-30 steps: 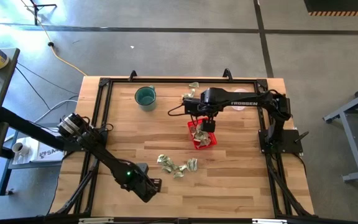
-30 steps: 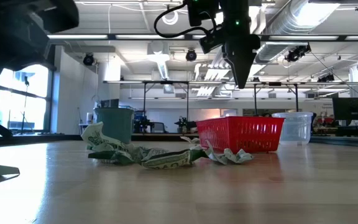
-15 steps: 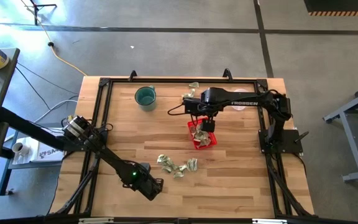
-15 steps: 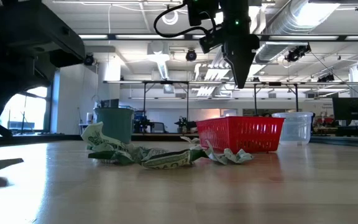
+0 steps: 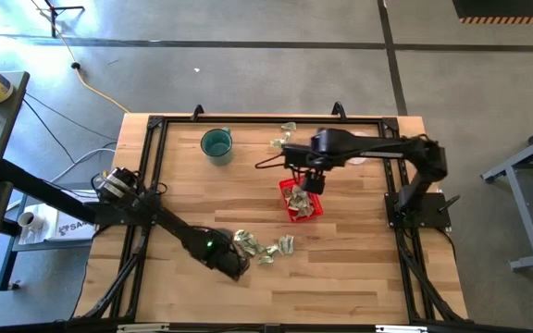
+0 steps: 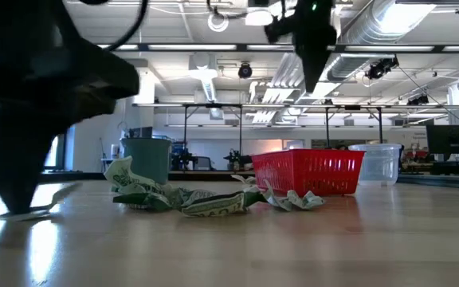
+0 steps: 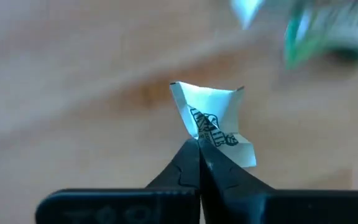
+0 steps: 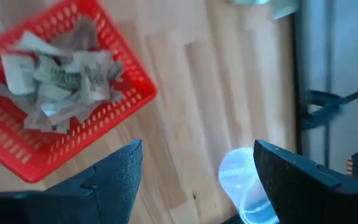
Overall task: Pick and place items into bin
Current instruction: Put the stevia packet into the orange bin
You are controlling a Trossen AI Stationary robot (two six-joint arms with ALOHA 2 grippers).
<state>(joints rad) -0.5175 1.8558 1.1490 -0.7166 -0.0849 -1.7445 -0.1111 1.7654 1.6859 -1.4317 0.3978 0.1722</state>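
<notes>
The bin is a red perforated basket (image 5: 300, 201) (image 6: 307, 172) (image 8: 120, 102) right of the table's middle, with crumpled pale pieces (image 8: 58, 81) inside. A cluster of crumpled green-and-whitish items (image 5: 263, 247) (image 6: 190, 199) lies on the wood near the front. Just left of that cluster is my left gripper (image 5: 236, 265) (image 7: 199, 146), pointing down and shut on one small whitish printed piece (image 7: 211, 118). My right gripper (image 5: 313, 181) (image 8: 197, 180) hangs open above the basket with nothing between its fingers. My left gripper pinches the small piece by its lower edge (image 7: 205, 135) between its two fingertips, coming from above and pointing down. The crumpled piece stands out past the tips. Whether any part of it rests on the table, I cannot tell.
A teal cup (image 5: 216, 144) stands at the far left and a clear plastic cup (image 8: 244, 186) (image 6: 375, 163) far right of the basket. Two more pieces (image 5: 285, 135) lie by the far edge. A black frame (image 5: 151, 157) borders the table. Bare wood lies at the front right.
My left gripper has moved a little toward the far edge, up to the cluster of items, and has shut on the small piece. My right gripper has risen a little above the basket.
</notes>
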